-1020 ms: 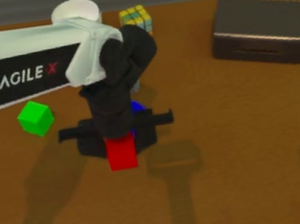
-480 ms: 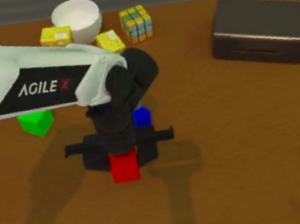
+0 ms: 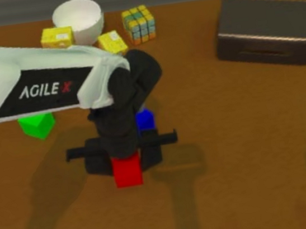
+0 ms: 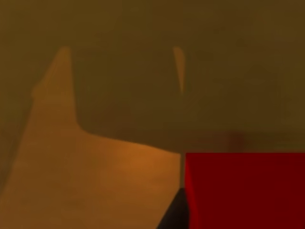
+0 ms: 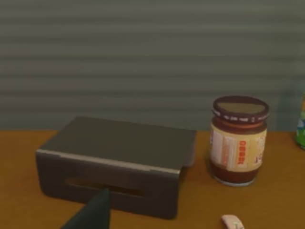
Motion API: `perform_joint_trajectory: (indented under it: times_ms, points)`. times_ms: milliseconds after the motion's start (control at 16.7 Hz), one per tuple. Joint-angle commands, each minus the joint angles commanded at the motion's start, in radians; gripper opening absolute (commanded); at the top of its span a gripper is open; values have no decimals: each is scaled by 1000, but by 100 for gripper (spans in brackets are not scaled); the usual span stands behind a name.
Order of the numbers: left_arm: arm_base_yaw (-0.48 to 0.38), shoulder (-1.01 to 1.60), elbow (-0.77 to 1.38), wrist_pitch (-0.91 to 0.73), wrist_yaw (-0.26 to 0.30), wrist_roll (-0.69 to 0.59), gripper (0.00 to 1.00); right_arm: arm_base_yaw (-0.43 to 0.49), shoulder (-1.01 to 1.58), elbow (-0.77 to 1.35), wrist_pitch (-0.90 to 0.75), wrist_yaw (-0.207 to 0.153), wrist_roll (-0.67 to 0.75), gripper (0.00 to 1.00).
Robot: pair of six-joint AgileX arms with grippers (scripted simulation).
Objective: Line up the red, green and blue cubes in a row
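left hand is low over the middle of the surface, fingers on either side of the red cube. looks closed on it, though from above i can't tell if the cube is seated on the surface or a hair off it. left wrist view shows the red cube filling one corner with bare surface and the arm's shadow beyond, so it's at or very near the surface.

blue cube sits just behind the hand, partly hidden by the wrist, near the red one but not touching. green cube is off to the left, half under the left arm, well apart from the other two.

right arm is parked off the right side, not in the top view; only a dark fingertip shows in its wrist view, so i can't tell its state. that view faces the grey box and a jar.

step, as i read it: placing red, first of the row. next: let go, lift straight up so red doesn't get dragged, then fetch green or blue. blue is close behind the wrist; watch for a bump on the way up.
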Motion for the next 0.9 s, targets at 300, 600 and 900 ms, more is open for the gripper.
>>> perform_joint_trajectory:
  times_ms: [300,600,900]
  points:
    - [0,0,0,0,0,0,98,0,0,0,0,0,0,100]
    - [0,0,0,0,0,0,100,0,0,0,0,0,0,100]
    - [0,-2,3,-4,0,0,100,0,0,0,0,0,0,100]
